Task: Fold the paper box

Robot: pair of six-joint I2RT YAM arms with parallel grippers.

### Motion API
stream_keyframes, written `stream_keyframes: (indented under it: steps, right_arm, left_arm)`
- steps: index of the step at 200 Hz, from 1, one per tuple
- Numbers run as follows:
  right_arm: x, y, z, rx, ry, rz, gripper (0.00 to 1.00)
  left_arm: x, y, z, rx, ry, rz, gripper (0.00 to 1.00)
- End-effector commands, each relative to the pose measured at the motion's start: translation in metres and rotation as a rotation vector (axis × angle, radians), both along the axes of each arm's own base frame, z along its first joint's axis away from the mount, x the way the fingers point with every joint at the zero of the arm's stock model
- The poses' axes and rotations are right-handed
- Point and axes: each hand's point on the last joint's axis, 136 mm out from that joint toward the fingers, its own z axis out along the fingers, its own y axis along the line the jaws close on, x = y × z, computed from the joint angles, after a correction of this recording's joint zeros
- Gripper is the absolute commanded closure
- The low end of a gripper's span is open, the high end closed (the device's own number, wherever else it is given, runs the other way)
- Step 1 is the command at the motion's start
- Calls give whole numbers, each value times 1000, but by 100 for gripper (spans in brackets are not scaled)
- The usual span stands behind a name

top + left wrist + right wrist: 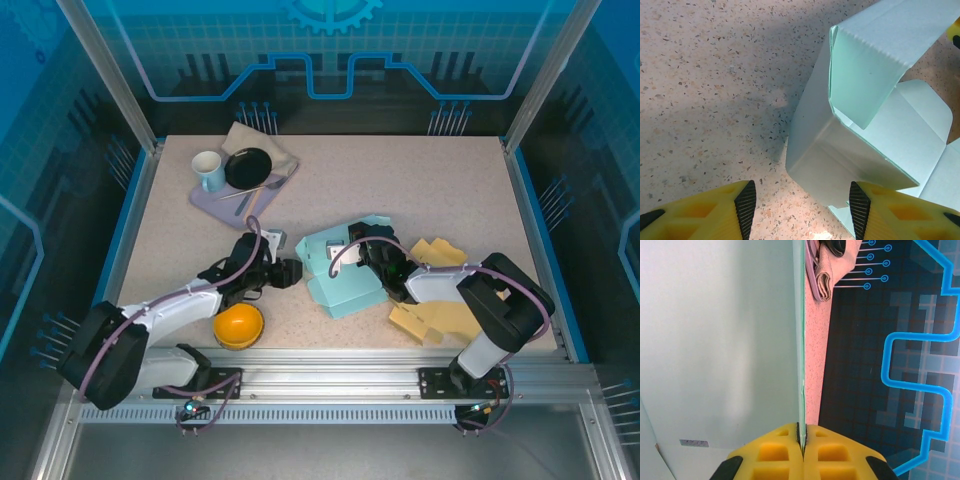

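The pale teal paper box [345, 268] lies partly folded at the middle of the table, its flaps spread. My left gripper [291, 272] sits just left of it, low over the table. In the left wrist view this gripper [802, 210] is open, and a folded corner of the box [840, 150] reaches in between the black pads [746, 206] without touching them. My right gripper [372, 256] is at the box's right side. In the right wrist view that gripper [801, 436] is shut on the thin edge of an upright box panel [715, 340].
Flat yellow cardboard blanks [437, 320] lie to the right of the box, under my right arm. An orange bowl [238, 325] sits near the front edge by my left arm. At the back left a tray [215, 205] carries a cup [208, 170], a black plate [247, 167] and a napkin.
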Motion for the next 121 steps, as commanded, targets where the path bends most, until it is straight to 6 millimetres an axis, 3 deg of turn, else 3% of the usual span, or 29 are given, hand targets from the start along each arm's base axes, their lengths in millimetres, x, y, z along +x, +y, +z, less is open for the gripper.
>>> stream_keyframes:
  steps: [1, 121]
  right_arm:
    - [-8, -1, -18, -25, 79, 16, 100]
    - [-8, -2, -18, -26, 82, 16, 100]
  left_arm:
    - [10, -12, 14, -40, -34, -12, 44]
    - [23, -38, 8, -65, -23, -60, 44]
